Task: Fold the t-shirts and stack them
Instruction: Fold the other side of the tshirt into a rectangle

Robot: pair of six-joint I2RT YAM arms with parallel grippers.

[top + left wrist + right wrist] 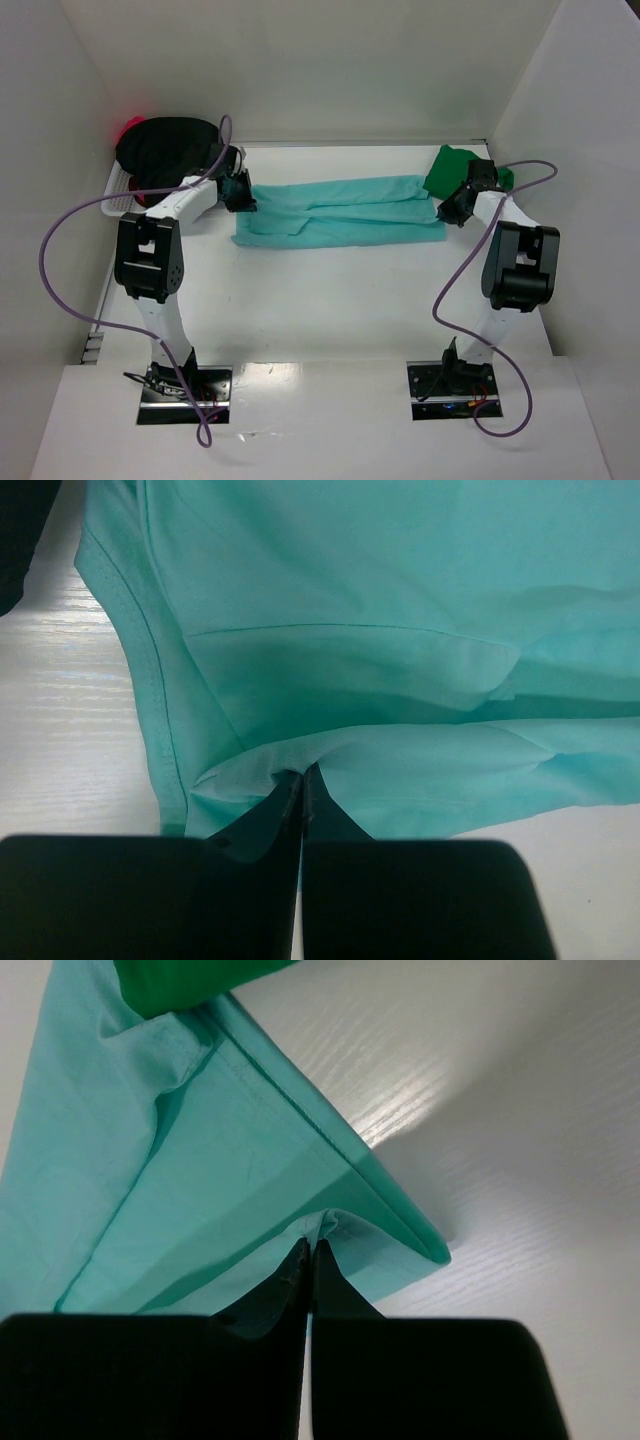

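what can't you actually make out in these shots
- Red-pink shirt: top view, only a sliver shows; the black shirt covers the rest.
- Dark green shirt: top view, the right arm covers part; right wrist view, cut off by the top edge.
- Light teal shirt: top view, the left pincer and right pincer hide its gripped ends; layers pinched unclear in the wrist views.

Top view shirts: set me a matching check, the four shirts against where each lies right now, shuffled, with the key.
1. light teal shirt
2. dark green shirt
3. black shirt
4. red-pink shirt

A. far left, bulky heap
B. far right, bunched
C. stretched across the middle
D. far left, mostly hidden, only an edge showing

Pairs: 1-C, 2-B, 3-A, 4-D
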